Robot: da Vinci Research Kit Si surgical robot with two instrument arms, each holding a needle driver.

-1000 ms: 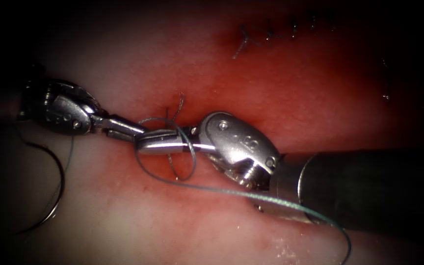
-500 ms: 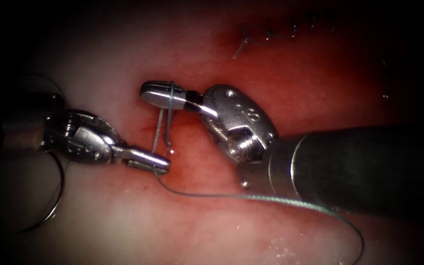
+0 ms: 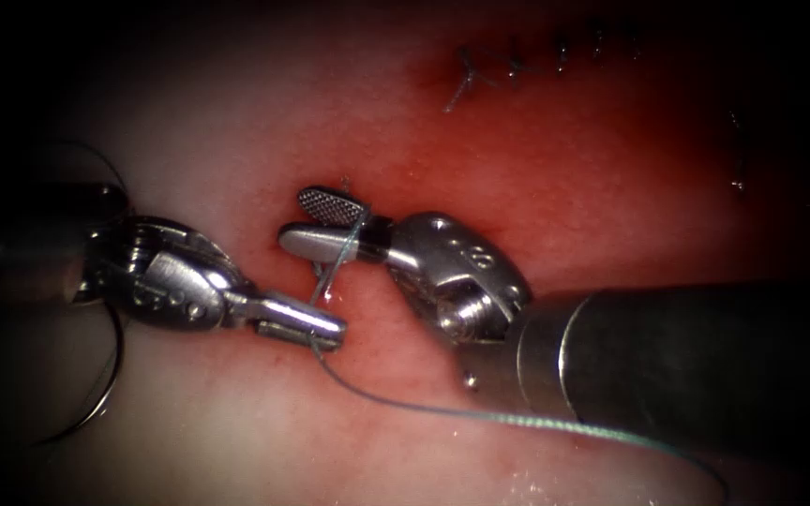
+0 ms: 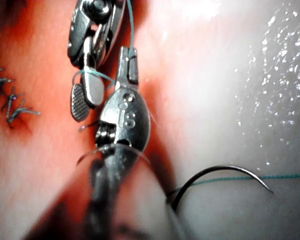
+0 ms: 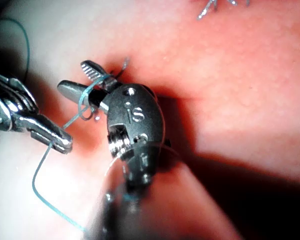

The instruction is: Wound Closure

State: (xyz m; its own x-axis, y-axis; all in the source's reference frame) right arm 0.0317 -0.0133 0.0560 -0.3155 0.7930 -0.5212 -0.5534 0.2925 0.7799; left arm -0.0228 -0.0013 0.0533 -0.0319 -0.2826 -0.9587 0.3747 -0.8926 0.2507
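Observation:
My left tool [image 3: 325, 328] is shut on the green thread [image 3: 442, 412] just left of the red cut in the tissue [image 3: 236, 122]. Facing it, my right tool [image 3: 294, 215] stands open with nothing gripped. A turn of thread is looped around its lower jaw, and a short thread end hangs between the two tools. The curved needle [image 3: 116, 375] lies loose on the pale tissue at the far left, outside the tissue, held by neither tool. The left wrist view shows the needle [image 4: 220, 171] lying flat with thread trailing from it, and the left tool [image 4: 131, 52] shut on thread beside the open right tool [image 4: 87, 110].
A row of finished dark stitches [image 3: 517, 66] runs along the cut at the upper right. The long thread sweeps from the left tool under the right tool's shaft [image 3: 686, 365] toward the lower right. The tissue around the cut is red.
The right tool's jaws, shut with thread looped around them, have opened. The tools first drew apart, the right upward and the left downward; the left has since shifted slightly right.

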